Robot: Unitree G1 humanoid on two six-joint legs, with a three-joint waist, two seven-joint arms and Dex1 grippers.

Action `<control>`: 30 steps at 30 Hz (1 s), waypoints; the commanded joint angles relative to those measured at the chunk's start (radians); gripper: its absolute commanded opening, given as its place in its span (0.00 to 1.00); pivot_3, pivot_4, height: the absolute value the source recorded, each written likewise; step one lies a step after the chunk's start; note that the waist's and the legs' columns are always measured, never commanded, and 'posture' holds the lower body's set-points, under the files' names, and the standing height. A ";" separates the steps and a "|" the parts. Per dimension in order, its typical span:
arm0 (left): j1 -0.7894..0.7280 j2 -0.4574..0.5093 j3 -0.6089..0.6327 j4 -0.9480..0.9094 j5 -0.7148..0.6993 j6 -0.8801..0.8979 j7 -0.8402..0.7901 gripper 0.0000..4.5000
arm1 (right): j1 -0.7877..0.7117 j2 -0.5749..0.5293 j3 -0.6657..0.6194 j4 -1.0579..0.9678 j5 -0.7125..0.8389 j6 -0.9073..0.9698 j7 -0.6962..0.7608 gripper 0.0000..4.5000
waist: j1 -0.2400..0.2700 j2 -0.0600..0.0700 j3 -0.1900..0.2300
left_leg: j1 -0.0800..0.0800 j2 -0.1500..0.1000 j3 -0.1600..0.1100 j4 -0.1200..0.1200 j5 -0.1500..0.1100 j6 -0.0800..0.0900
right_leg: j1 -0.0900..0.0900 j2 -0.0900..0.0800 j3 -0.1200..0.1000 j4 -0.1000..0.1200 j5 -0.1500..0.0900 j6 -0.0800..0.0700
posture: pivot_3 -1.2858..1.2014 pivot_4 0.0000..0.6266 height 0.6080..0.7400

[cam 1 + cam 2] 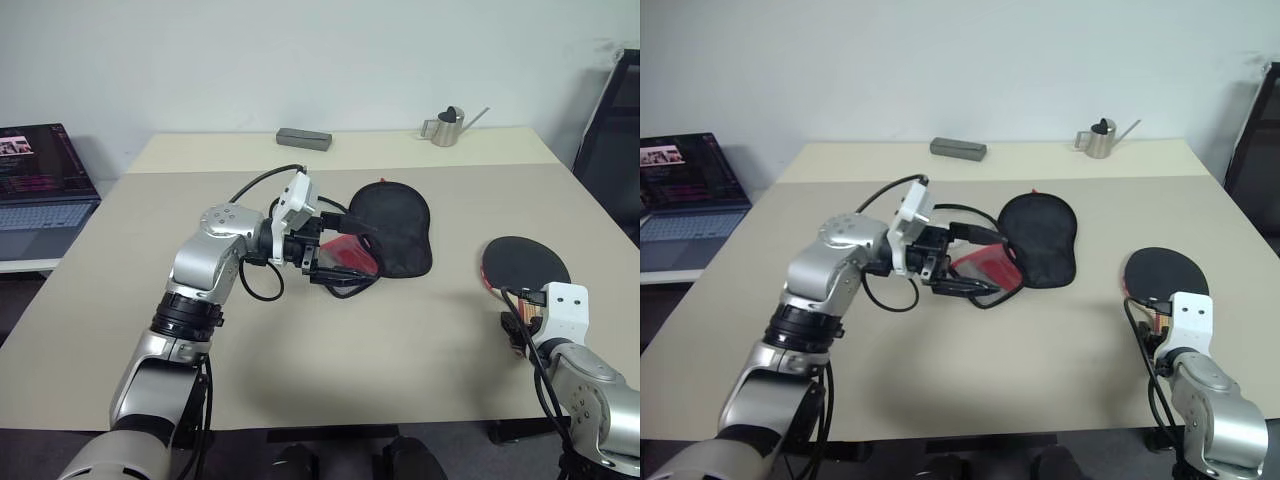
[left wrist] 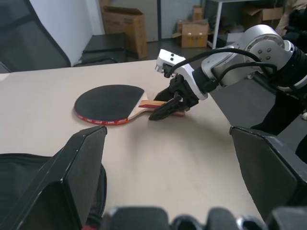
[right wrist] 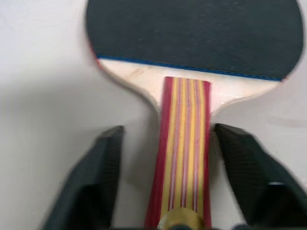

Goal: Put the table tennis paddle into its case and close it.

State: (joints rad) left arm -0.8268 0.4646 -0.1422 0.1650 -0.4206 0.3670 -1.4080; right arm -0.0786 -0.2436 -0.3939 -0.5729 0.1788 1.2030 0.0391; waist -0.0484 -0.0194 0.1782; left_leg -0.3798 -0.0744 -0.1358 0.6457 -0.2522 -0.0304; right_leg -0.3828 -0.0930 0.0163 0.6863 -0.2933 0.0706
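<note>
Paddle (image 1: 524,262) flat on table (image 1: 400,340), right side, blade away from robot. Right gripper (image 3: 165,184) low, fingers astride handle, gaps both sides, not yet clamped. Handle mostly hidden behind wrist in head views. Case (image 1: 392,228) mid-table, well apart. Left gripper (image 1: 335,258) level above case's red end, fingers wide apart. One paddle, one case.

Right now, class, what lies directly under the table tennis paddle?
The table tennis paddle lies flat on the bare beige table. Nothing shows beneath it, though its blade hides the spot below. The right gripper straddles its handle.

Bare table (image 1: 400,340) between case (image 1: 395,225) and paddle (image 1: 525,262); left claw (image 1: 335,255) crowding the case's handle end.
</note>
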 commanded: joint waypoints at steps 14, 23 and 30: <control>0.018 0.044 0.027 -0.030 0.002 -0.023 0.034 1.00 | -0.057 0.039 -0.045 0.053 -0.020 -0.026 -0.062 0.25 | 0.001 -0.004 -0.003 | 0.000 0.002 0.000 0.000 0.000 0.000 | 0.002 0.002 0.001 -0.006 0.004 0.000 | 0.52 0.24 1.00; 0.032 0.096 0.071 -0.012 -0.001 -0.026 0.069 1.00 | -0.108 0.014 -0.035 0.049 -0.025 -0.082 -0.071 0.25 | 0.000 -0.003 -0.002 | -0.003 0.002 0.000 -0.002 0.000 0.000 | -0.004 0.002 0.002 -0.005 0.004 0.000 | 0.52 0.24 1.00; 0.033 0.097 0.070 -0.012 -0.002 -0.027 0.070 1.00 | -0.108 0.014 -0.034 0.050 -0.027 -0.085 -0.070 0.25 | 0.001 -0.002 -0.001 | -0.006 0.002 0.001 -0.002 0.000 0.000 | -0.006 0.002 0.002 -0.007 0.004 0.000 | 0.52 0.24 1.00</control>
State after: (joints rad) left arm -0.7893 0.5542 -0.0947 0.1675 -0.4153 0.3580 -1.3414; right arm -0.1727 -0.2190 -0.4103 -0.4945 0.1565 1.1533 -0.0277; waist -0.0476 -0.0217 0.1767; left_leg -0.3862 -0.0729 -0.1351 0.6434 -0.2524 -0.0301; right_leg -0.3890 -0.0909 0.0184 0.6796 -0.2892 0.0705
